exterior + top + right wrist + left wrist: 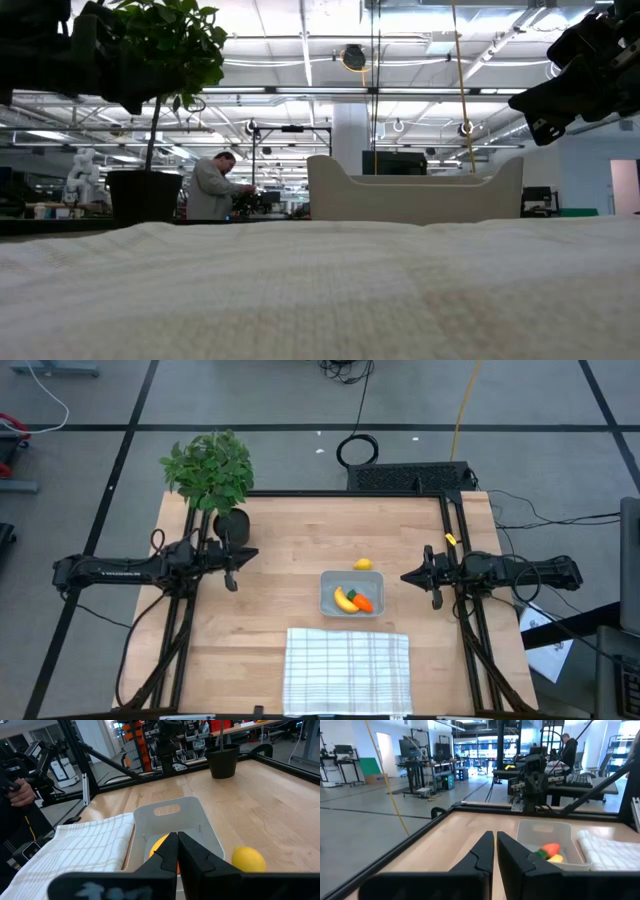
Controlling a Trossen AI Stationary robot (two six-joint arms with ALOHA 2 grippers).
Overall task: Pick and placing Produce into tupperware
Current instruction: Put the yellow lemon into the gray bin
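The tupperware stands in the middle of the table. Inside it lie the yellow banana and the orange carrot with its green top. The small lemon rests on the bare wood just beyond the container's far rim, also seen in the right wrist view. My left gripper hovers shut near the plant pot, left of the container, pointing toward it. My right gripper hovers shut to the right of the container, pointing at it. The left wrist view shows the carrot behind the container wall.
A leafy potted plant stands at the table's far left corner. A white checked cloth lies at the near edge, just in front of the container. Bare wood lies between each gripper and the container. A person is in the room beyond.
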